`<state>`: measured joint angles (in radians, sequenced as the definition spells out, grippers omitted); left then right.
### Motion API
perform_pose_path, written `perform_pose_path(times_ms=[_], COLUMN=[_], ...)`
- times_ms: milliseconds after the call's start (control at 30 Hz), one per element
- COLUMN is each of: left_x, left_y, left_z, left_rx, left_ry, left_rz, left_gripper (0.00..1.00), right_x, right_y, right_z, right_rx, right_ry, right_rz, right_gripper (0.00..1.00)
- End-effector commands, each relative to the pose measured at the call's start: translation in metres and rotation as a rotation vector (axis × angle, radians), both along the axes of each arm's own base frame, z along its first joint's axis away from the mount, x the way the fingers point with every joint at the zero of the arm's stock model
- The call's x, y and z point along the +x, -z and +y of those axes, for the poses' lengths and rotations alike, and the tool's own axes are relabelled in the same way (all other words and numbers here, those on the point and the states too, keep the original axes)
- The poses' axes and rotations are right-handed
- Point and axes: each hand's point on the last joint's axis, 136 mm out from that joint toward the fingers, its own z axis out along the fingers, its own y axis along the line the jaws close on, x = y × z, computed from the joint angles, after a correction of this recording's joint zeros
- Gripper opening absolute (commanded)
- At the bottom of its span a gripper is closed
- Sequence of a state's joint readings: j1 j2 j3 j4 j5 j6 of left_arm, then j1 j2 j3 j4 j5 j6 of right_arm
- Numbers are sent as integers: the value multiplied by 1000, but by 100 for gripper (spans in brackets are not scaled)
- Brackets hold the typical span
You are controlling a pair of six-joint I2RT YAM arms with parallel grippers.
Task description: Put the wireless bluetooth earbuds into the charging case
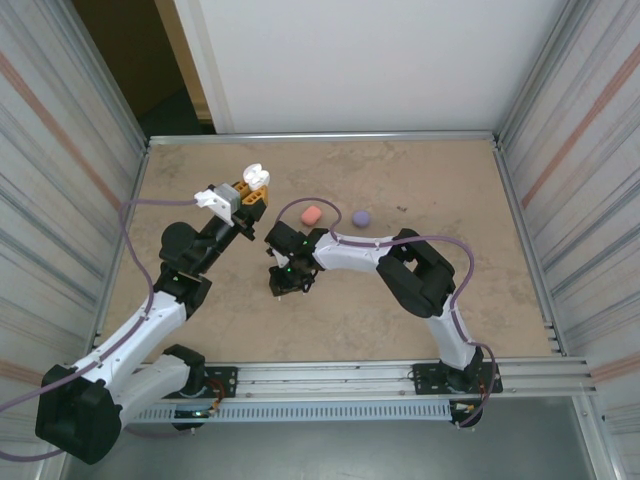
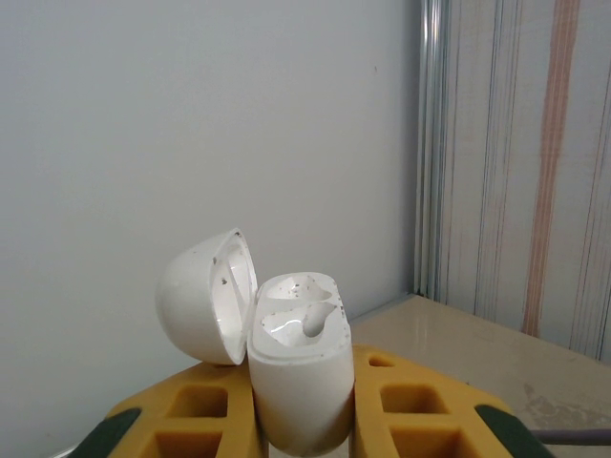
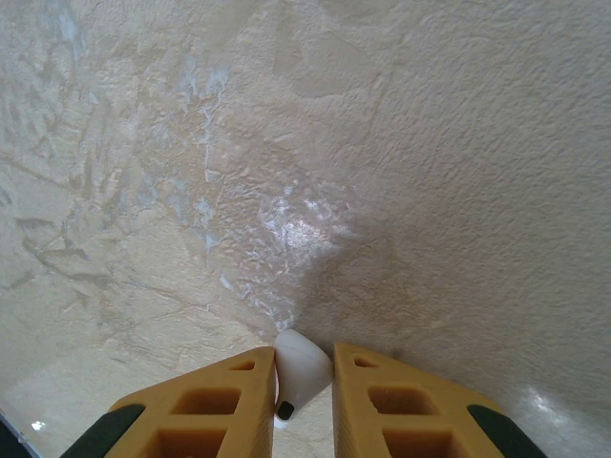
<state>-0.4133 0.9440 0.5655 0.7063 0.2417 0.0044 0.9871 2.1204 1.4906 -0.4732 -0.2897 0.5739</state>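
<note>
My left gripper (image 1: 252,193) is raised off the table and shut on a white charging case (image 2: 298,382), which stands upright between the yellow fingers (image 2: 420,401). Its lid (image 2: 205,296) hangs open to the left, and the two sockets face up. Both sockets are empty. My right gripper (image 3: 304,361) points down at the table, its jaws closed on a white earbud (image 3: 304,367) that rests on the surface.
A coral-pink case (image 1: 311,215) and a purple case (image 1: 361,217) lie shut on the tan table (image 1: 398,333), beyond the right arm. Striped walls stand close on both sides, and a white wall rises behind.
</note>
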Motion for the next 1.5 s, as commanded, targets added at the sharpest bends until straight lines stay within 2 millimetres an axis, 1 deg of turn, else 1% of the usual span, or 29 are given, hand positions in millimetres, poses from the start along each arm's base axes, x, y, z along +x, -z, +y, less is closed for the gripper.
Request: perform_pose_path(times_ms=[0,400,700,867,1033,1133,1333,1467], left_x=[-1,-1,-2,-1,0,1,3,5], left_y=[-9,-10,-11,-9,-8,-7,-6,-3], left_z=[2,1,-1,-2,-5,-7,-14,-19], left_rx=[0,-2,0,1,6,11,22,29], left_ry=[-7,0,14,14,29,38,74,93], left_rz=[-35,-33,-33,-28,-24,-20,-12,-2], left_gripper=[0,0,0,0,0,0,0,0], right_x=[-3,1,7,9,13,17,29,39], right_y=[10,-2,-26,-43,-63,-76,-103,-124], right_z=[-1,-4,-4,-7,-17,-27,-55,-77], right_rx=[-25,1,58,91,128,149,201,245], right_ry=[-6,-14,-44,-61,-69,-68,-36,-2], right_rz=[-2,-43,-97,-137,-163,-185,-222,-254], right_gripper=[19,18,18,18,18,18,18,18])
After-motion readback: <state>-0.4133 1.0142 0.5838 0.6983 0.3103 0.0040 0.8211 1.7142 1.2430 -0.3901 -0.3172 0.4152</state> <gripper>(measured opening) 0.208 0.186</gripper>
